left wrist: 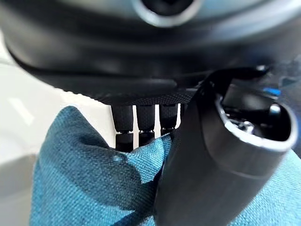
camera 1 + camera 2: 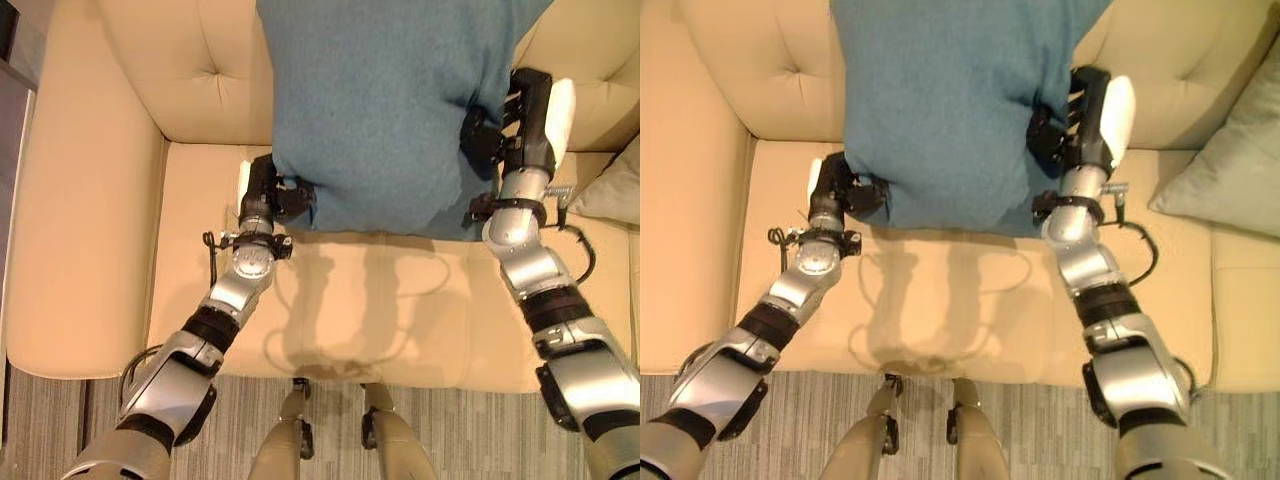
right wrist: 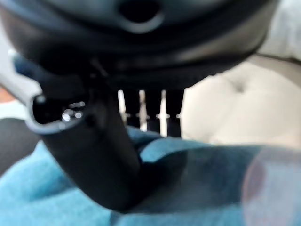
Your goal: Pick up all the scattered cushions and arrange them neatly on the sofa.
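A large teal cushion (image 2: 380, 100) is held between both hands above the beige sofa seat (image 2: 400, 300), its top against the tufted backrest (image 2: 190, 70). My left hand (image 2: 262, 195) grips the cushion's lower left corner. In the left wrist view the thumb (image 1: 202, 179) presses on the teal fabric (image 1: 84, 179) with the fingers (image 1: 146, 125) behind it. My right hand (image 2: 530, 120) clamps the cushion's right edge higher up. In the right wrist view the thumb (image 3: 103, 160) lies on the cloth (image 3: 197, 188) and the fingers (image 3: 150, 110) reach round the back.
A grey-green cushion (image 2: 1230, 160) leans on the sofa at the right. The wide left armrest (image 2: 85, 220) borders the seat. Striped grey floor (image 2: 60, 420) runs along the sofa's front edge.
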{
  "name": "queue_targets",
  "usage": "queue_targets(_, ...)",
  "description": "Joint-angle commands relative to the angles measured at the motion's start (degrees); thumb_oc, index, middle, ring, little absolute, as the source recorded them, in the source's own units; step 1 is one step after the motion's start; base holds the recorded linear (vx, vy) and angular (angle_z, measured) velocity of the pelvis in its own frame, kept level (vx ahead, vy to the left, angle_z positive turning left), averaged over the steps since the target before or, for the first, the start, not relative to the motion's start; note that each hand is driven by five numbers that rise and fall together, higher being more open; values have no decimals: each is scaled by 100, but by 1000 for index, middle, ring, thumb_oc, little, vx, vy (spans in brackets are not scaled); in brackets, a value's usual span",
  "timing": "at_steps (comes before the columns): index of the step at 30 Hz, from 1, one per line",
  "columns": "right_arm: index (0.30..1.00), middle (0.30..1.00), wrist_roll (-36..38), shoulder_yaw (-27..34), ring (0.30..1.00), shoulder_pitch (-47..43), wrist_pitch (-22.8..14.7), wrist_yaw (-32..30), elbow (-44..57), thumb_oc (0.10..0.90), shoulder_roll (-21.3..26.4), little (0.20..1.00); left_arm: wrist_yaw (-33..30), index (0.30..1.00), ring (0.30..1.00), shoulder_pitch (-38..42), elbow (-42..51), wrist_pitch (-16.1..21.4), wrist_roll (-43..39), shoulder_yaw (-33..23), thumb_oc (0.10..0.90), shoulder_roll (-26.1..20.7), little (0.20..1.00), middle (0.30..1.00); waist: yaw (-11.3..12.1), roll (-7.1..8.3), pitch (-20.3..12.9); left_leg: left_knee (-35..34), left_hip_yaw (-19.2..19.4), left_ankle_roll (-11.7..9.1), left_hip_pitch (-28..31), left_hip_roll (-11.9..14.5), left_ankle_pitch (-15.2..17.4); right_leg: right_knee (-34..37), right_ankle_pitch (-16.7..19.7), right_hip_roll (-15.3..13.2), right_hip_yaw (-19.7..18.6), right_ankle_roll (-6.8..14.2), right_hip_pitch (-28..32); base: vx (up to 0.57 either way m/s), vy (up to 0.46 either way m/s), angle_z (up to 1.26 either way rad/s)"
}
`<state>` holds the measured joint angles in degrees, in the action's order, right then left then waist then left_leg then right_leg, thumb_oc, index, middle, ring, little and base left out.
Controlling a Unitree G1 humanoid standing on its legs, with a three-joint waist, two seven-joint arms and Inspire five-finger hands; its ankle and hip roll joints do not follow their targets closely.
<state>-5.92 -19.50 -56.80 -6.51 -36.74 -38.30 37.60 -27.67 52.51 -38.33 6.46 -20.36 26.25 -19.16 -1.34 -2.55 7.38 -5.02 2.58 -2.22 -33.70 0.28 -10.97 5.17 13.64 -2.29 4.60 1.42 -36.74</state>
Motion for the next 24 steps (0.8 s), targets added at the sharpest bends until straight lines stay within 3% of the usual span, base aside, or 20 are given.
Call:
queue_targets(1, 300, 300, -780, -488, 300, -841, -323, -431, 35, 400, -115, 300, -339, 300, 300, 1614, 217, 1406, 679, 328, 400, 375, 300, 300, -6, 213, -515, 2, -34, -400, -41, -92, 321, -17, -559, -210, -10, 852, 103, 0, 0, 0)
queue_targets(2, 300, 300, -776, -498, 300, -859, -329, -433, 21, 400, -114, 300, -337, 300, 300, 1627, 206, 1411, 677, 323, 400, 376, 300, 300, -8, 208, -511, 2, -35, -400, -45, -92, 320, -17, -558, -210, -9, 852, 99, -38, -5, 0)
queue_targets(3, 851, 851, -269, -754, 851, -1193, -282, -51, -423, 767, -137, 851, -265, 900, 900, 1905, -201, 1359, 445, 390, 800, 307, 900, 900, -19, 243, -489, 2, -49, -414, -115, -93, 292, -17, -520, -203, -1, 851, 24, -39, -4, 1)
queue_targets(4, 900, 900, 102, -977, 900, -1359, -212, 268, -846, 800, -110, 900, -220, 900, 900, 1998, -327, 1330, 312, 430, 800, 206, 900, 900, -23, 257, -471, 2, -42, -425, -144, -84, 265, -17, -497, -200, 8, 853, -4, -54, -13, 4)
queue_targets(8, 900, 900, 715, -1387, 900, -1616, 13, 783, -1438, 800, -153, 900, -54, 900, 900, 2147, -443, 1309, -77, 547, 800, 128, 900, 900, -40, 250, -408, 2, -65, -432, -154, -83, 240, -17, -483, -190, 50, 849, -1, -7, -7, 8)
queue_targets(13, 900, 900, 864, -1213, 900, -1125, 66, 1007, -1313, 800, -272, 900, 129, 900, 900, 1539, 82, 1152, 81, 425, 800, -64, 900, 900, -19, 269, -396, 2, -105, -441, -38, -100, 286, -17, -507, -194, 70, 832, 107, 17, 2, 7)
queue_targets(24, 900, 900, 1183, -228, 900, 121, -67, 1103, -751, 800, 202, 900, 567, 900, 900, 249, 213, 1016, -44, -35, 800, -742, 900, 900, 13, 313, -421, 2, -112, -473, 5, -88, 310, -17, -557, -228, 145, 827, 154, 18, -3, 5)
